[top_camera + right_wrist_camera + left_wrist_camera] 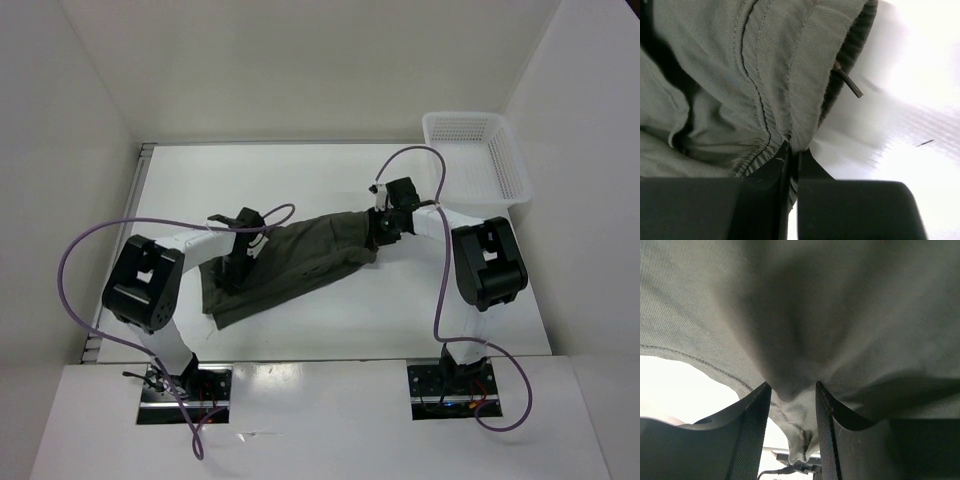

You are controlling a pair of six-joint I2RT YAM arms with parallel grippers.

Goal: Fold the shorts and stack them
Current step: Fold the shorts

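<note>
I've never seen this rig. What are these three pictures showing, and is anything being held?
Two robot arms are bolted at the near edge of a white table. The wide picture looks down from above and behind them; the other two come from a camera on each wrist, looking past its own fingers. Dark olive shorts stretch between the arms. The left gripper is still part open around a bunch of cloth beside a stitched hem; the right gripper is shut on the elastic waistband. A white mesh basket stands at the table's far right corner.
</note>
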